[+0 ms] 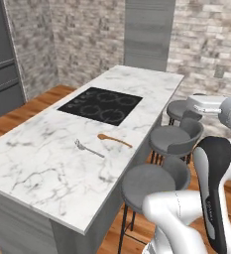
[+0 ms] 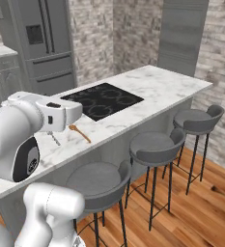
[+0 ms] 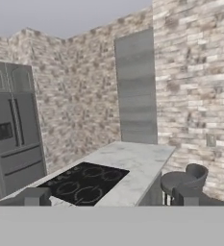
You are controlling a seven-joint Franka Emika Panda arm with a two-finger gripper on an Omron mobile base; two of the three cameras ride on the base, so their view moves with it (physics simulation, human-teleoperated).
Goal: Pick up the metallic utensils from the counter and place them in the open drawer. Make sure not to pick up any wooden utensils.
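Left base view: the worktop (image 1: 47, 163) is white marble with grey veins, and the black cooktop (image 1: 100, 105) is set into its far half. Taking the cooktop as landmark: a silver fork (image 1: 88, 148) lies flat on the marble on the near side of the cooktop, well apart from it. The wooden spoon (image 1: 114, 140) lies just beside the fork, between it and the stool-side edge, not touching it. Three grey stools (image 1: 174, 140) stand along that edge, beyond the cooktop's right side. The white arm fills the lower right.

Right base view: the wooden spoon (image 2: 79, 133) shows on the near side of the cooktop (image 2: 104, 100), close to the worktop edge. A thin grey sliver beside it, partly hidden by the arm, is probably the fork (image 2: 54, 140); the view is too poor to be sure. A grey refrigerator (image 2: 42, 43) stands behind the cooktop.

Hand view: the two dark fingertips stand wide apart near the lower corners, nothing between them; the hand (image 3: 111, 199) is empty. The camera looks level across the cooktop (image 3: 84, 184) toward the brick wall (image 3: 190, 86).
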